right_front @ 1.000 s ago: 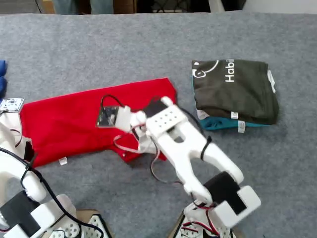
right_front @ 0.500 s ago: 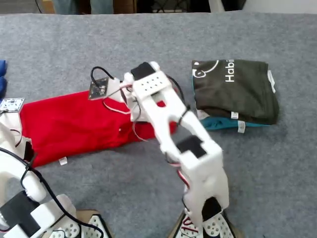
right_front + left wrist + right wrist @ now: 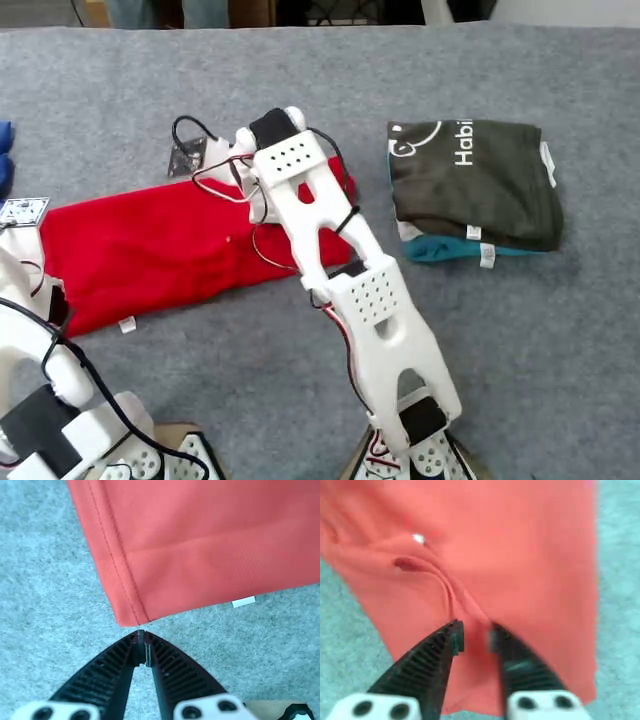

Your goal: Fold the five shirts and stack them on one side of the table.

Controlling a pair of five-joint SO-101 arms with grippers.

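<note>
Our left gripper (image 3: 141, 639) has its fingers pressed together and holds nothing. A corner of the red shirt (image 3: 200, 545) lies just beyond the fingertips, apart from them, flat on the grey table cover (image 3: 45, 605). A small white tag (image 3: 243, 601) pokes out from the shirt's hem off to one side of the fingers.

Our right gripper (image 3: 474, 632) hangs over the same shirt with its fingers a little spread. A raised crease (image 3: 445, 585) of red cloth runs up to the gap between them; we cannot tell whether they touch it.

From above, we see a dark olive shirt (image 3: 470, 180) folded on a teal shirt (image 3: 445, 250), well away from both grippers.
</note>
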